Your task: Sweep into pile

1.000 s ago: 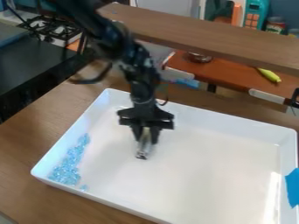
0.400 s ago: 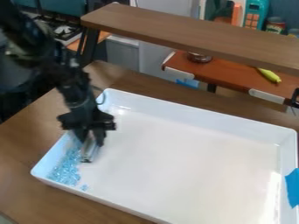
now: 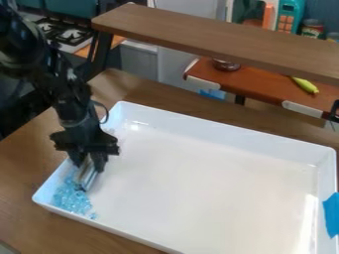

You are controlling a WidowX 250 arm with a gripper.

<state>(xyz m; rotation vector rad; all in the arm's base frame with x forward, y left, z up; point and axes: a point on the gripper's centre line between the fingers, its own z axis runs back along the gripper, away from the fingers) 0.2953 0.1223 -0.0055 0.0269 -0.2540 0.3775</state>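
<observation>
- Camera view: the claw (image 3: 88, 163) hangs inside the white tray (image 3: 228, 131), by its left edge, pinching a silvery tool (image 3: 86, 177) between its fingers.
- The tool slants down, its lower end right at the upper part of the light-blue bits (image 3: 69, 197).
- The bits lie on the tray's floor in its near left corner, spread in a loose patch running up along the left edge — a few sit out toward the near edge.
- The tray rests on the wooden bench (image 3: 20, 171); blue tape (image 3: 331, 213) is on its right edge.
- Behind the tray: a brown shelf (image 3: 212, 40) and, at the upper left, a stove (image 3: 68, 35).
</observation>
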